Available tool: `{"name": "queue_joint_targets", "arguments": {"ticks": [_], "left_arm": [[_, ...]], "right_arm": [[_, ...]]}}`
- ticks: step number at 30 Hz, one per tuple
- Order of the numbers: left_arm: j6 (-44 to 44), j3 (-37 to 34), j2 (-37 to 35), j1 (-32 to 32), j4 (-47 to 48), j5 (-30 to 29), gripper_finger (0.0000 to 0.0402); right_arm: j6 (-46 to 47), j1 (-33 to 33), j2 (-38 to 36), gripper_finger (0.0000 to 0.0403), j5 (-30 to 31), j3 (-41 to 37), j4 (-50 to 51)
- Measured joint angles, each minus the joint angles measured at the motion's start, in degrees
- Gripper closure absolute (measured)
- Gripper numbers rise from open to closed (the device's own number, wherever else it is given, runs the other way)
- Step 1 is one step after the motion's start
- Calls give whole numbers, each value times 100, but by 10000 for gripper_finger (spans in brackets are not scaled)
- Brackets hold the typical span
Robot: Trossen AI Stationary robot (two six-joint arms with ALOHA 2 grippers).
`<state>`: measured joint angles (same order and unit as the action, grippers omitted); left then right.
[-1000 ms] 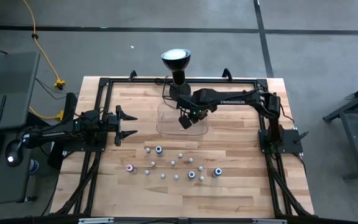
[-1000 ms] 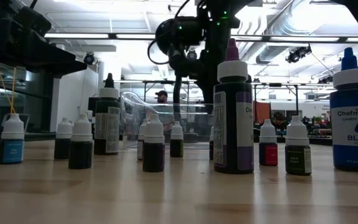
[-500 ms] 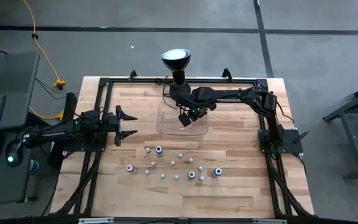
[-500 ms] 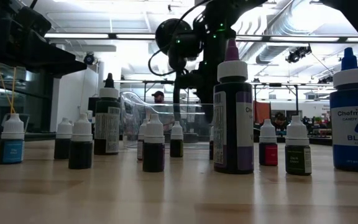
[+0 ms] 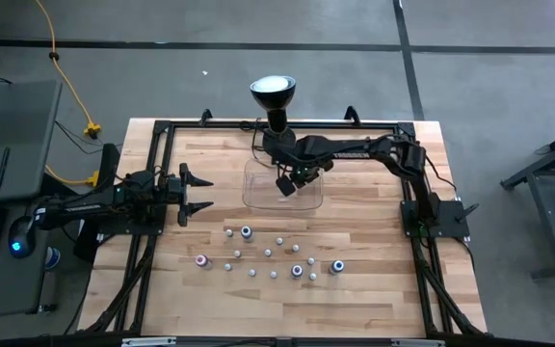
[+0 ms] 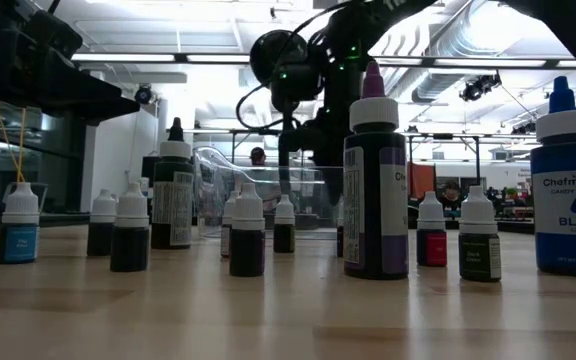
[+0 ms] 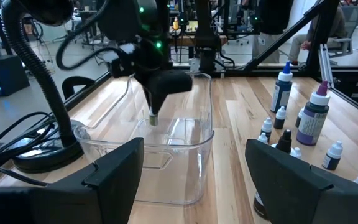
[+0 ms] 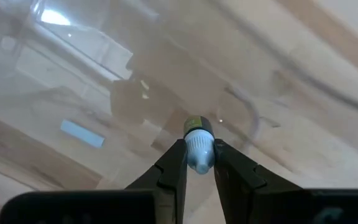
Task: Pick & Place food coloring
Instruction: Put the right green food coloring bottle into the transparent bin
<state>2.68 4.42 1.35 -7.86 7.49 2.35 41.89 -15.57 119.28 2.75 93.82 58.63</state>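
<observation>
My right gripper [image 5: 285, 187] hangs over the clear plastic tray [image 5: 282, 198] at the table's far middle, pointing down, shut on one tiny food coloring bottle [image 7: 153, 118] with a white cap and a dark greenish body. The bottle is inside the tray's walls, clear of its floor. Several other food coloring bottles [image 5: 273, 255] stand upright on the wood nearer the front edge; from table height they show as small white-capped ones [image 6: 246, 232] and larger ones [image 6: 375, 190]. My left gripper [image 5: 198, 194] waits open at the table's left, level, with nothing between its fingers. My right gripper pinches the bottle's white cap [image 8: 199, 149] between its two fingers [image 8: 174, 163]. The fingers come from above, pointing down. The bottle hangs upright below them, its dark body [image 8: 197, 126] clear of the tray's floor.
A black lamp [image 5: 273, 94] stands just behind the tray at the far edge, with its cable beside it. A black frame runs around the table top. Bare wood lies between the tray and the standing bottles, and at the near edge.
My right gripper has sunk a little toward the tray with the bottle still in its fingers, shifting slightly toward the table's far edge. The bottle has stayed upright.
</observation>
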Motion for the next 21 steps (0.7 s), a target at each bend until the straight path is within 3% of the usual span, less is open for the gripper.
{"name": "queue_joint_targets", "arguments": {"ticks": [21], "left_arm": [[-2,0,0,-2,0,0,124]], "right_arm": [[-144,-35,53,336,130,0,-63]]}}
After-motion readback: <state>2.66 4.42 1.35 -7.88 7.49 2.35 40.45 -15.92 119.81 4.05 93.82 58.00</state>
